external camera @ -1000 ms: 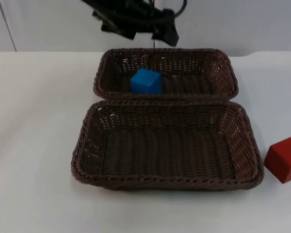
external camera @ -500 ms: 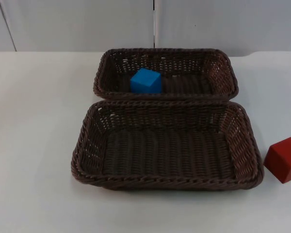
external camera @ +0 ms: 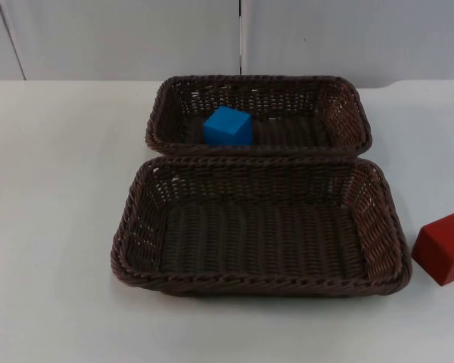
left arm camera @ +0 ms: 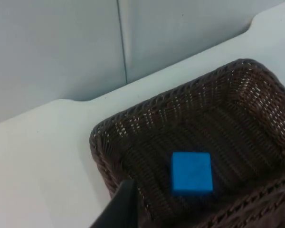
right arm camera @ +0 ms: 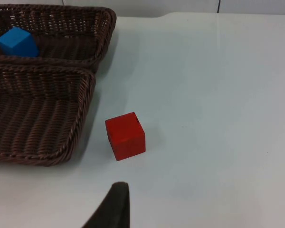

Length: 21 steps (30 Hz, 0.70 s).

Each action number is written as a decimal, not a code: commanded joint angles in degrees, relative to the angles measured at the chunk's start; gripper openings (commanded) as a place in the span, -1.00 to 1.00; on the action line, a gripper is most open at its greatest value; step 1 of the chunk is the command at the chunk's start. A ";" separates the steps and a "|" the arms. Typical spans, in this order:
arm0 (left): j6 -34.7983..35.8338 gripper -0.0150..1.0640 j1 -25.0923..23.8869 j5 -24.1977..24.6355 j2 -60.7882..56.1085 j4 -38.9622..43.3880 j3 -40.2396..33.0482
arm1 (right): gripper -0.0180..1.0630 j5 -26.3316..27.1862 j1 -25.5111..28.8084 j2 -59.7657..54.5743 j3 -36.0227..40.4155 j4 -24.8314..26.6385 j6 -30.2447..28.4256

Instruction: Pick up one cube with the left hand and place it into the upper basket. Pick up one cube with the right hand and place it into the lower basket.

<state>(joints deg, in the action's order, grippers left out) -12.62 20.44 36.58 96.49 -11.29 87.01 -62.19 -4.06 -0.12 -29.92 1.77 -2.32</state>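
Top view: blue cube in upper basket, red cube beside lower basket; fingers' state unclear.

A smooth, matte black fingertip with a tapered edge; the other arm's black fingertip looks alike.

A white table top runs back to a grey partition wall. A dark vertical seam divides the wall into panels, with fainter seams near its left and right edges. The light is even, with soft shadows on the table.
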 commanded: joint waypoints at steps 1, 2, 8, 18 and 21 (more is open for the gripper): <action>1.08 0.85 0.12 -2.50 -4.92 0.39 -4.64 | 0.98 0.41 0.32 0.12 0.32 -0.11 0.15; 1.08 0.85 0.12 -2.50 -4.92 0.39 -4.64 | 0.98 0.41 0.32 0.12 0.32 -0.11 0.15; 1.58 0.85 0.12 -2.66 -11.14 0.39 -10.24 | 0.98 0.41 0.32 0.12 0.32 -0.11 0.15; 2.39 0.85 0.12 -2.94 -19.64 0.39 -18.57 | 0.98 0.41 0.32 0.12 0.32 -0.11 0.15; 2.39 0.85 0.12 -3.29 -22.89 0.52 -21.72 | 0.98 0.41 0.32 0.12 0.32 -0.11 0.15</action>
<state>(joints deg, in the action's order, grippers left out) -10.76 20.44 34.09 75.53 -11.04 66.93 -62.19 -4.06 -0.12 -29.92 1.77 -1.97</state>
